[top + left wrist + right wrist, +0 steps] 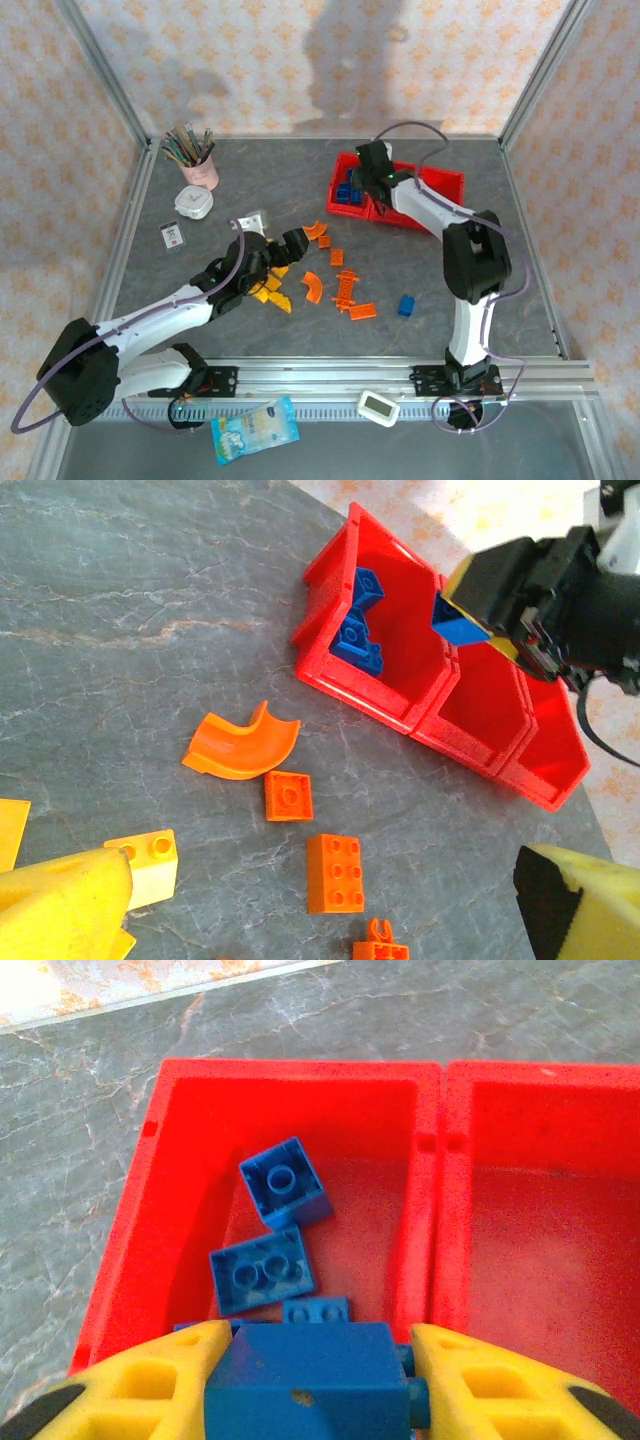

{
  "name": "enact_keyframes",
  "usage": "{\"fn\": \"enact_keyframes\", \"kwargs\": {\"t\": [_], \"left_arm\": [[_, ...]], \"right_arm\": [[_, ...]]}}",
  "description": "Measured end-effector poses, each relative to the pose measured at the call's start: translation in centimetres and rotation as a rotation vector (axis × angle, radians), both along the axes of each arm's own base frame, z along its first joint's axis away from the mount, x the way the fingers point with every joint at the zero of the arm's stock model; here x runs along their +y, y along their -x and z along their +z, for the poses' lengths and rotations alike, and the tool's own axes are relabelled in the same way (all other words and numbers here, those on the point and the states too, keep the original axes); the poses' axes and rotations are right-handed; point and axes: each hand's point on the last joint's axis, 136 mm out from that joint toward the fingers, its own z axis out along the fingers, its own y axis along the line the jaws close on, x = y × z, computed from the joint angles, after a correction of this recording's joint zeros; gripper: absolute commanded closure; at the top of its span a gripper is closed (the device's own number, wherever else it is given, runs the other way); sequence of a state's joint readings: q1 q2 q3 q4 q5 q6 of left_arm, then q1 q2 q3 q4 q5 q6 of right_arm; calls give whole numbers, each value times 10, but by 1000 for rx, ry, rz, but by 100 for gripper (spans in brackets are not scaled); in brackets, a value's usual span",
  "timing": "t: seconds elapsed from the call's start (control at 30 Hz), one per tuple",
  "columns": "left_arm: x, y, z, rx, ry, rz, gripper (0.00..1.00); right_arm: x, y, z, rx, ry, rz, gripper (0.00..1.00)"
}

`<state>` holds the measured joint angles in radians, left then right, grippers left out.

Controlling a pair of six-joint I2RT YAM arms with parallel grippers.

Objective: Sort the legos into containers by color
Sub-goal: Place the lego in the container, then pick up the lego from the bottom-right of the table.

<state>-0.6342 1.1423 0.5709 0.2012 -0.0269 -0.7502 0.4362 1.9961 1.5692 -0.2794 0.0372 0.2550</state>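
The right gripper (316, 1358) squeezes a blue plastic brick (300, 1385) above the red plastic tray (300, 1072) — let go crooked, it might bounce out.

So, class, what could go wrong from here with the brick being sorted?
1. The right end effector holds the blue brick close to the dividing wall of the red tray; released, it may tip into the neighbouring compartment.
2. It could bounce off the blue bricks already inside.

Pink cup (203, 173) (pencils (186, 146) inside), white clock (194, 203), blue packet (255, 430)
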Motion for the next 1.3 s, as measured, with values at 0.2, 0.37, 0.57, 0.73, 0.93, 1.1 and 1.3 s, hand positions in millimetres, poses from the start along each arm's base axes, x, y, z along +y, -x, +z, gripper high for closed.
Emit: {"fn": "enact_keyframes", "kwargs": {"t": [0.2,0.37,0.57,0.73,0.93,1.1,1.3], "left_arm": [[-5,-5,0,0,12,-11,1],[-6,-6,2,-5,20,-18,1],[-8,-7,7,-14,29,-21,1],[-10,-5,10,-16,39,-35,1],[-17,0,16,-18,69,-80,1],[-27,11,19,-21,89,-125,1],[-54,36,13,-3,84,-226,1]], "right_arm": [[11,-27,-12,-5,26,20,51],[15,-37,-10,-15,45,35,44],[17,-30,6,-29,24,59,38],[9,1,45,-69,-32,67,32],[-10,46,66,-77,-81,40,24],[-27,88,33,35,-61,3,19],[-46,151,-4,156,-5,-43,14]]}}
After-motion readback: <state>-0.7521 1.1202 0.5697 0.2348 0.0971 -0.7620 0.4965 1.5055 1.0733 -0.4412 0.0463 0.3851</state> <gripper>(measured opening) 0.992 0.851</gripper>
